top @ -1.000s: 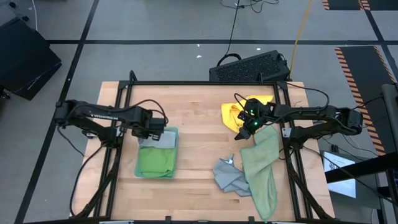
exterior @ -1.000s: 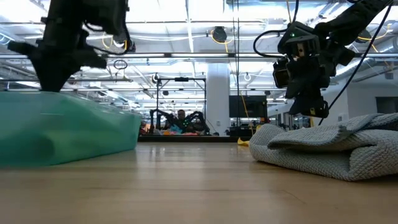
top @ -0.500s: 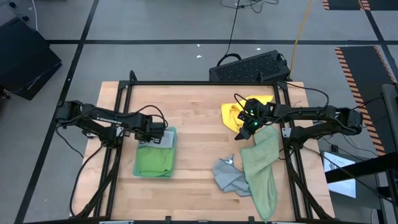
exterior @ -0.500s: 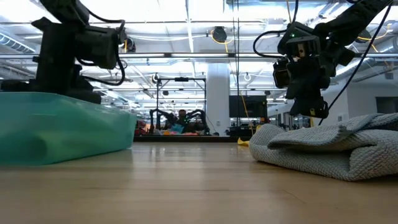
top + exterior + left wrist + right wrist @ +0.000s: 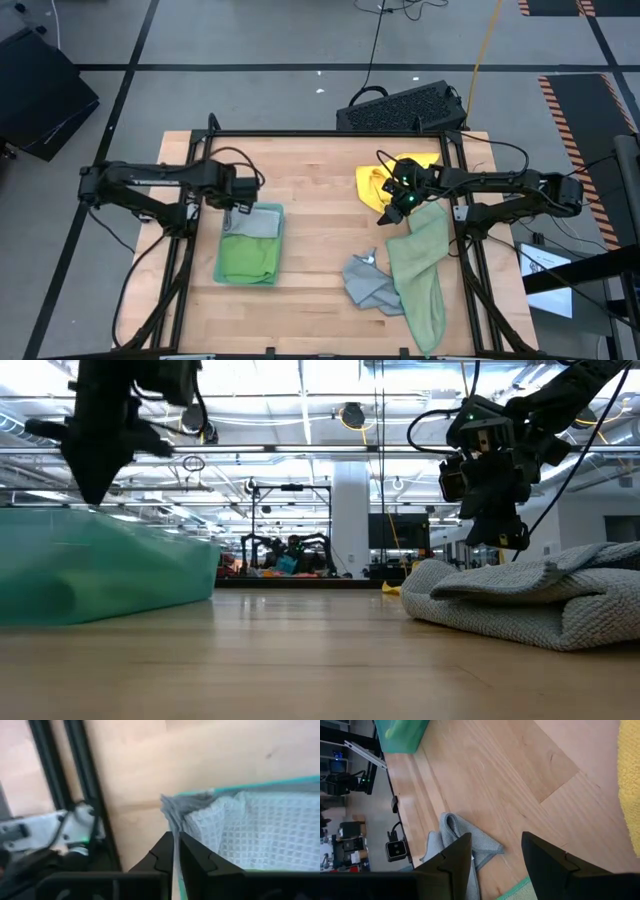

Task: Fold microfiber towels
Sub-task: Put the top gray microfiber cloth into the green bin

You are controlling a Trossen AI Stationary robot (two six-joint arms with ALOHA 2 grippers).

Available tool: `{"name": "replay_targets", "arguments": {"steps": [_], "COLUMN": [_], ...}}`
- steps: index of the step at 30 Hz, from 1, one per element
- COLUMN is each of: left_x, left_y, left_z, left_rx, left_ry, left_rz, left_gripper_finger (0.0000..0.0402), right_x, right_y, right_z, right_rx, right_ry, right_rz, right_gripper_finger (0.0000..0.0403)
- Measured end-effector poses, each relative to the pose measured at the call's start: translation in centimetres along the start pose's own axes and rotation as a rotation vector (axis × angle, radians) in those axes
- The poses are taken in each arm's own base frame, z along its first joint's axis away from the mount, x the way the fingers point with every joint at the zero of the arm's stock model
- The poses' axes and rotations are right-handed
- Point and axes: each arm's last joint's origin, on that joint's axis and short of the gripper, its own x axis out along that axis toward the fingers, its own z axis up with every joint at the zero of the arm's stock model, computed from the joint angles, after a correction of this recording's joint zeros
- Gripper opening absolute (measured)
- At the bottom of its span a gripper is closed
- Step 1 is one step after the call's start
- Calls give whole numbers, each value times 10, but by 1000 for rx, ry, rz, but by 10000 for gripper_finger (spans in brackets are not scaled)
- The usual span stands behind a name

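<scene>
Lifted off the towel stack (image 5: 251,243) — left arm's fingers (image 5: 192,857) pinched.

text: none readable | arms: lettering too small to make out | towels: small white tag on the grey one lying on the table | table: no markings | room behind: no legible signs

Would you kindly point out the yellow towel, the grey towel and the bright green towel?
yellow towel (image 5: 372,186), high view, left part.
grey towel (image 5: 368,282), high view, middle.
bright green towel (image 5: 247,260), high view, middle.
</scene>
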Motion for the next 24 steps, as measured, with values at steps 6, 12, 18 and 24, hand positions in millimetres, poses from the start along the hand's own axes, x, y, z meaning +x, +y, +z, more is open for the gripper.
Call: {"name": "replay_targets", "arguments": {"steps": [6,12,18,24], "left_x": [2,48,85,85], "left_y": [7,6,4,6], "left_z": [-9,-21,-23,-19], "left_rx": [62,84,91,144], "left_ry": [-22,14,-21,2], "left_rz": [-52,-35,-87,-89], "left_gripper_finger": [30,30,31,31], "right_x": [0,0,0,0], "right_y": [0,0,0,0], "right_z": [0,0,1,3], "right_rx": [7,27,78,119], "right_ry": [-2,-1,-19,-55], "right_rz": [1,1,-17,-38], "right_gripper_finger": [164,164,164,164]}}
